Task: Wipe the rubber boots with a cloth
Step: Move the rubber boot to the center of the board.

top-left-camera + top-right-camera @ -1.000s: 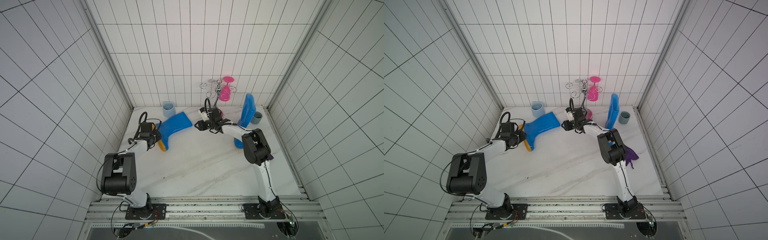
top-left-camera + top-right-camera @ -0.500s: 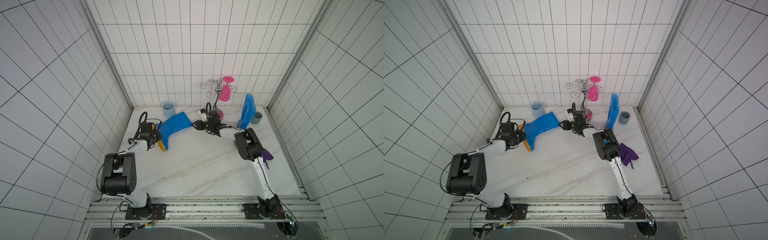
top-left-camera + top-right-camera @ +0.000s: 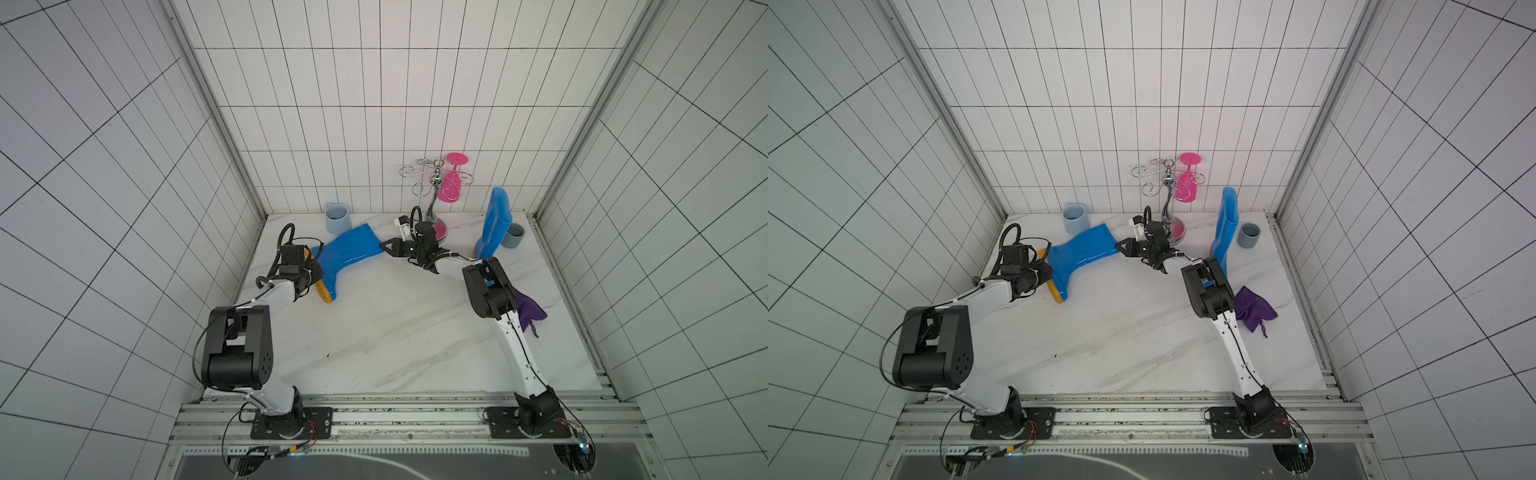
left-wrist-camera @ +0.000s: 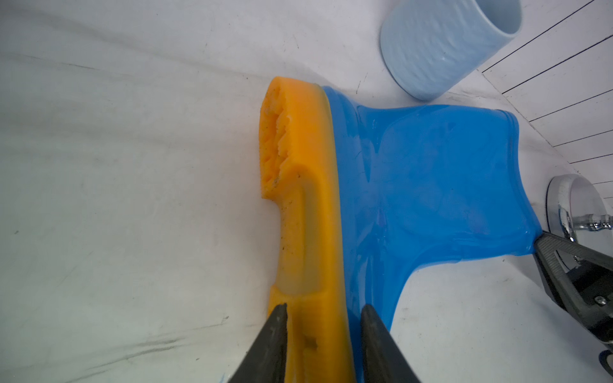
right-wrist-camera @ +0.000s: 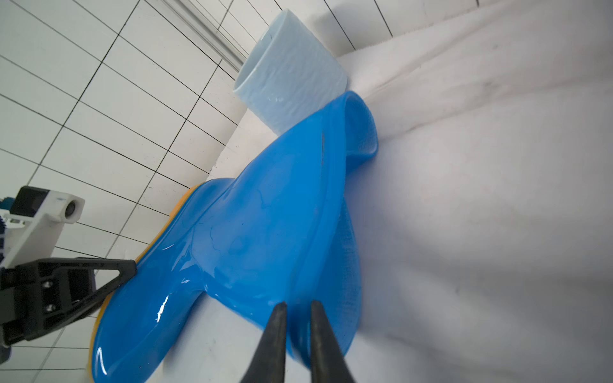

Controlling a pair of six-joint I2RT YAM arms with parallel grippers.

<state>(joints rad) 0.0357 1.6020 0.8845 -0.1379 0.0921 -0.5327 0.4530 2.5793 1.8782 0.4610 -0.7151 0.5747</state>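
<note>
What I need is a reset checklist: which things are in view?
lying glossy blue rubber boot: one, blue, orange sole, back left
standing glossy blue rubber boot: one, blue, back right
soft dark purple cloth: one, purple, beside right arm
pale blue handled mug: one, blue, by lying boot's shaft
grey-blue round cup: one, grey-blue, beside standing boot
chrome wire glass rack: one, silver, back centre
pink stemmed glass: one, pink, hanging inverted on rack
white marble table: one, white, underneath
left gripper: one, black, jaws around lying boot's sole
right gripper: one, black, jaws shut on its shaft rim
</note>
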